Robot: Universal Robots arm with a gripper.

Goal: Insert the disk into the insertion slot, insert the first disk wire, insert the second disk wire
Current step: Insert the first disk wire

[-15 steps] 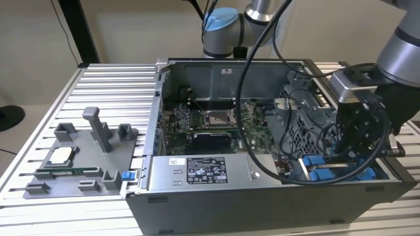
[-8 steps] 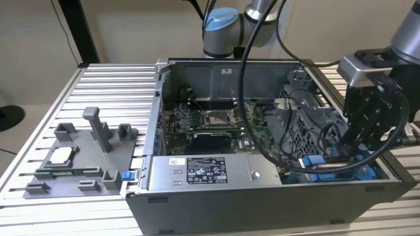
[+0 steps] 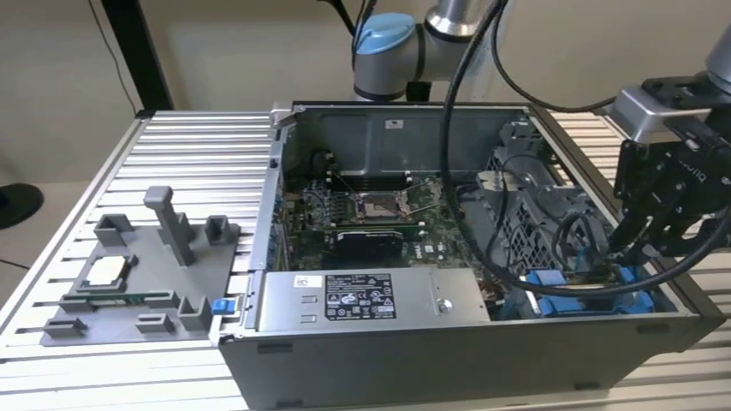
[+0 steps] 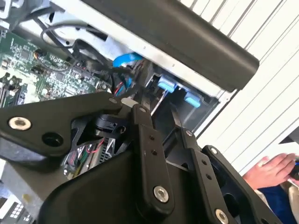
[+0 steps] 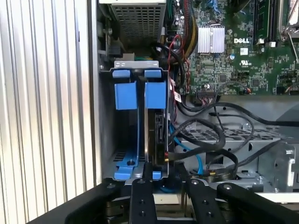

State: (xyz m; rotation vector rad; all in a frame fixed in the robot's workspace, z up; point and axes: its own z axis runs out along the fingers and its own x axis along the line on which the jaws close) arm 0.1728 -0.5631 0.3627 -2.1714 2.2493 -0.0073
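Observation:
The disk stands on edge in the insertion slot of the drive bay, and its blue carrier tabs show at the bay's mouth. A second blue carrier sits beside it. In the exterior view the blue carriers lie at the case's front corner on that view's right. My gripper reaches down into this corner, right over the disk's exposed edge. Black wires and a blue wire loop beside the disk. The second wrist view has the blue tabs just beyond the gripper's black links.
The open computer case stands on a ribbed metal table. A grey labelled power-supply box lies along the case's front, with the green motherboard behind it. A grey fixture sits on the exterior view's left. A person's hand rests beyond the case.

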